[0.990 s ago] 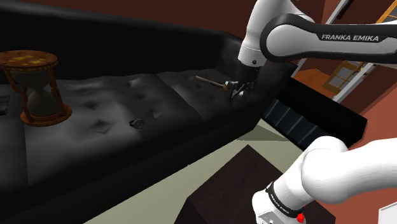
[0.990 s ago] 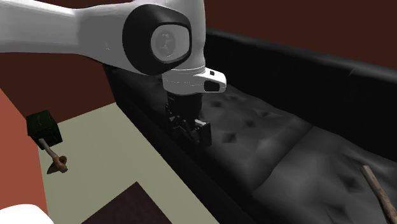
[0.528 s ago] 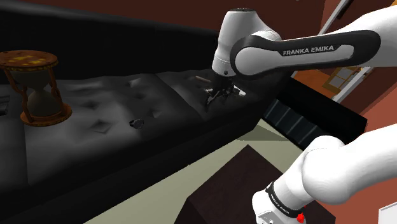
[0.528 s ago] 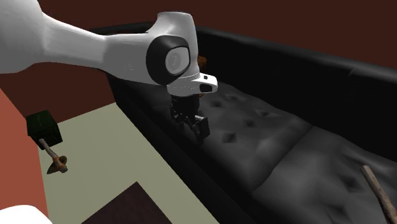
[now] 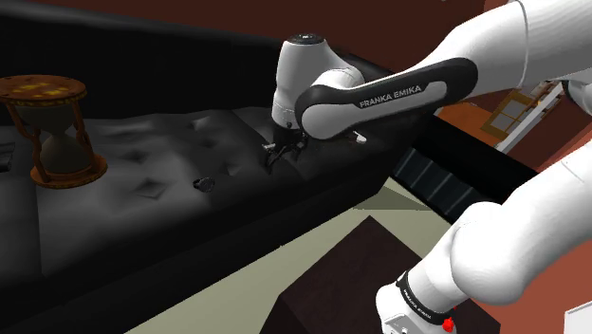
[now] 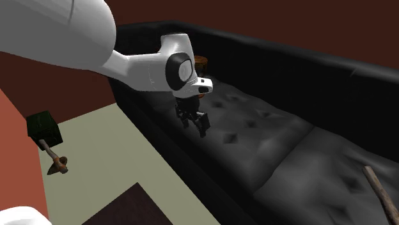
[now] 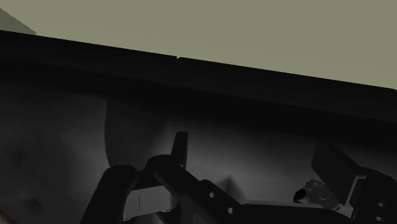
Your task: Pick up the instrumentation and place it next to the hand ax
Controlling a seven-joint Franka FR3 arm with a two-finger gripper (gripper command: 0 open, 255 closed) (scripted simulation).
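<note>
The instrumentation is the small dark object lying on the black sofa seat, right of the wooden hourglass in the shoulder view; the hourglass's brown top (image 6: 202, 62) peeks out behind the arm in the second exterior view. The hand ax's wooden handle (image 6: 380, 190) lies on the seat at that view's lower right. My black gripper (image 5: 275, 157) (image 6: 197, 123) hangs low over the middle of the seat, between the two and clear of both. Its fingers (image 7: 181, 149) stand apart with nothing between them, so the gripper (image 7: 257, 162) is open.
The black tufted sofa (image 5: 142, 161) has a tall backrest (image 6: 288, 64) and a front edge toward the pale floor (image 7: 222, 32). The small dark instrumentation (image 5: 204, 183) lies on the seat. A green box (image 6: 43, 126) and a wooden tool (image 6: 57, 164) lie on the floor.
The arm has swung along the sofa toward the shoulder view's left, carrying the gripper from the ax end toward the seat's middle. Hourglass and ax have not moved.
</note>
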